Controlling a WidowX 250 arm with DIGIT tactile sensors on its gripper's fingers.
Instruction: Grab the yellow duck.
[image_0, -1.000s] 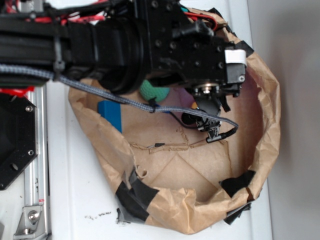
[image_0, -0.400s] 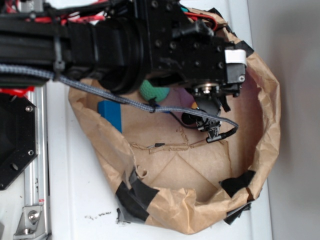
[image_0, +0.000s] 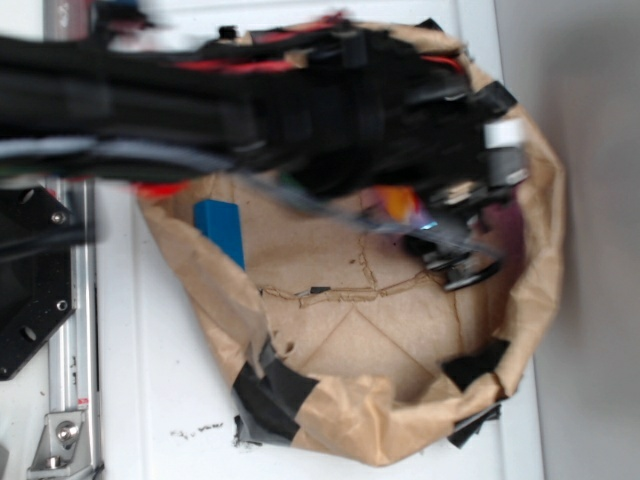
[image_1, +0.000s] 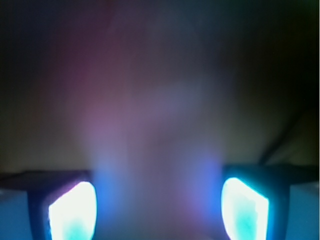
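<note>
Yellow duck not discernible. Exterior: blurred arm over paper bin. Wrist: two glowing fingers, wide apart; grasp indeterminate.

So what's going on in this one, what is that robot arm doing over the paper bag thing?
The black robot arm is blurred with motion above the crumpled brown paper basin taped with black tape. A blue rectangular block lies inside near the left wall. A small orange patch shows beneath the arm, but it is too blurred to identify. No yellow duck can be made out. The wrist view is a dark purple blur with two bright fingers set apart at the bottom, nothing recognisable between them.
</note>
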